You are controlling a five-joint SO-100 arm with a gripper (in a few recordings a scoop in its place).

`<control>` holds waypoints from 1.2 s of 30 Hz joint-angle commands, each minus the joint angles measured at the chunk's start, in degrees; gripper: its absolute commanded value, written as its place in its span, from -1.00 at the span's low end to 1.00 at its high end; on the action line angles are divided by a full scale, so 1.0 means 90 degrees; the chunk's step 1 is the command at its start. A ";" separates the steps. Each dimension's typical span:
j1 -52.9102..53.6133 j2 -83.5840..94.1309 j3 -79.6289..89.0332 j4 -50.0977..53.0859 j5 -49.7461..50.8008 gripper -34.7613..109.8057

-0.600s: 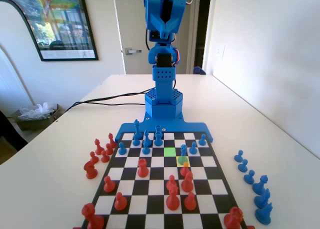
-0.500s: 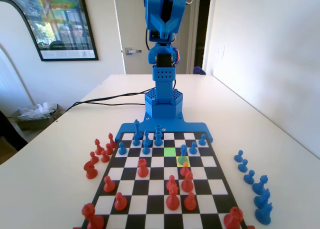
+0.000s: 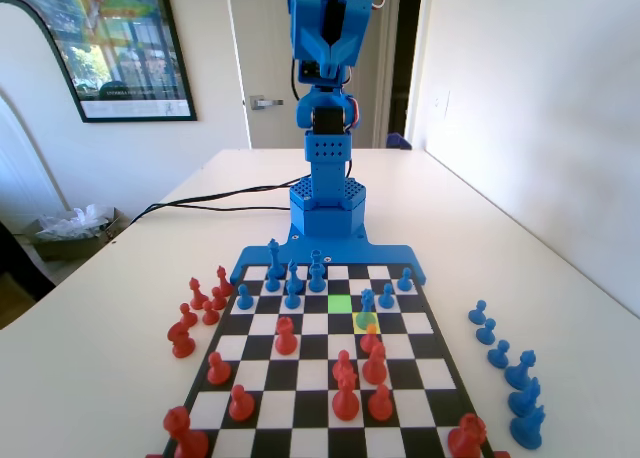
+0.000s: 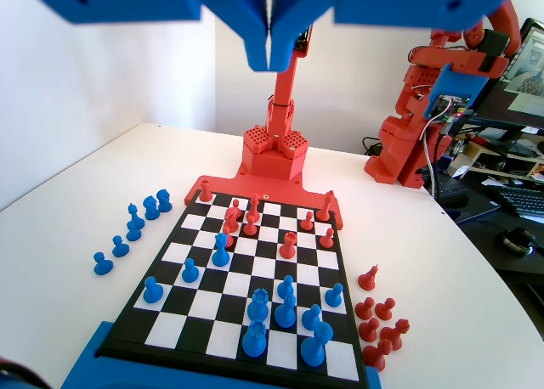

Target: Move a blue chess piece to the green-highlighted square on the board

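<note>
The blue arm (image 3: 325, 98) is standing tall at 12 o'clock in the fixed view, folded up high above the table (image 3: 520, 228). In the wrist view the gripper (image 4: 269, 45) is hanging at 12 o'clock, high over the board (image 4: 242, 274) — its two jaws are pressed together with just a thin line between them, holding nothing.

The board is lying flat on the table. In the fixed view the green-highlighted square (image 3: 340, 303) is sitting near the board's far end, and nothing is standing on it. The blue chess piece (image 3: 367, 301) is standing at about 3 o'clock from that square, on the yellow square (image 3: 366, 322).

Red pieces (image 3: 346, 388) are filling the near half of the board. More blue pieces (image 3: 505, 363) are waiting off the board at 3 o'clock — and more red ones (image 3: 195, 308) at 9 o'clock.
</note>
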 commanded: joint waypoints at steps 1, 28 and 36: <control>0.0000 0.0137 0.0029 -0.0098 -0.0068 -0.49; -0.0059 0.0107 0.0029 -0.0088 -0.0068 -0.51; -0.0391 -0.0596 -0.0732 -0.0137 0.0479 -0.51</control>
